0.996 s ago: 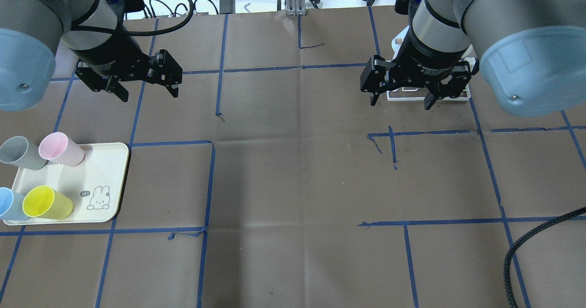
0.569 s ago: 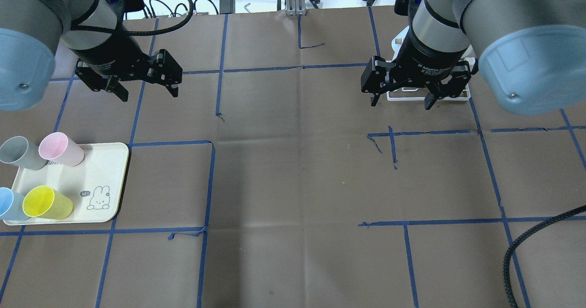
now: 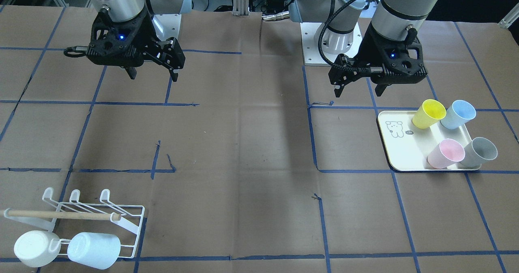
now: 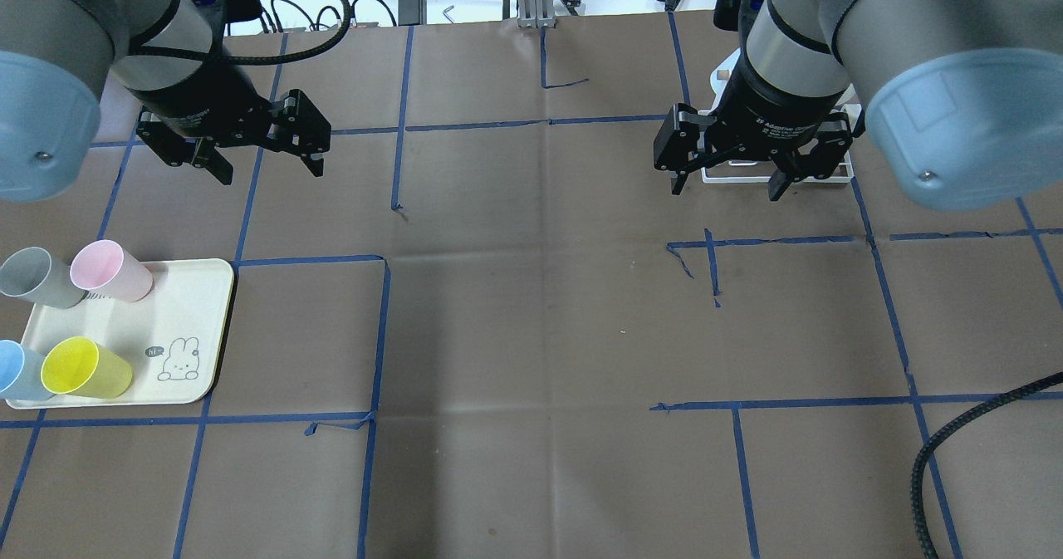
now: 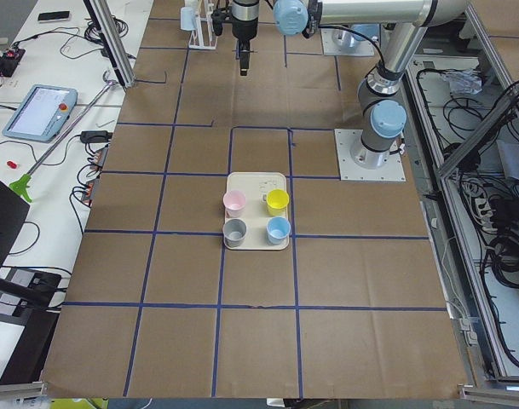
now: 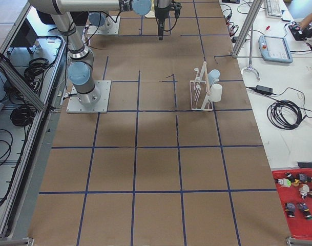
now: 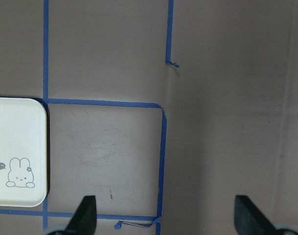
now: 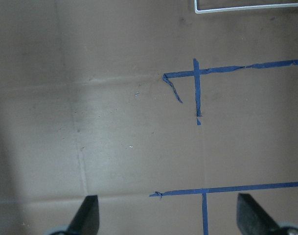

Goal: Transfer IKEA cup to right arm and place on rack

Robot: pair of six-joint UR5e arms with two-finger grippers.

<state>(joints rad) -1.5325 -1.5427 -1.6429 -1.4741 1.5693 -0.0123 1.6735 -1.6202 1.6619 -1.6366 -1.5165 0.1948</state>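
Several plastic cups stand on a cream tray (image 4: pixel 187 310) at the table's left: pink (image 4: pixel 108 270), grey (image 4: pixel 37 277), yellow (image 4: pixel 83 368) and blue (image 4: pixel 17 370). My left gripper (image 4: pixel 271 175) is open and empty, hanging above the table beyond the tray; the tray's corner shows in the left wrist view (image 7: pixel 16 147). My right gripper (image 4: pixel 724 193) is open and empty, just in front of the white wire rack (image 3: pixel 61 214). The rack's base edge (image 4: pixel 735 179) shows behind its fingers.
Two pale cups, one white (image 3: pixel 34 248) and one light blue (image 3: pixel 94 250), hang on the rack's outer side. Brown paper with blue tape lines (image 4: pixel 382 335) covers the table. A thick braided cable (image 4: pixel 955 443) crosses the near right corner.
My right arm has not moved. My left arm and the cups have not moved.
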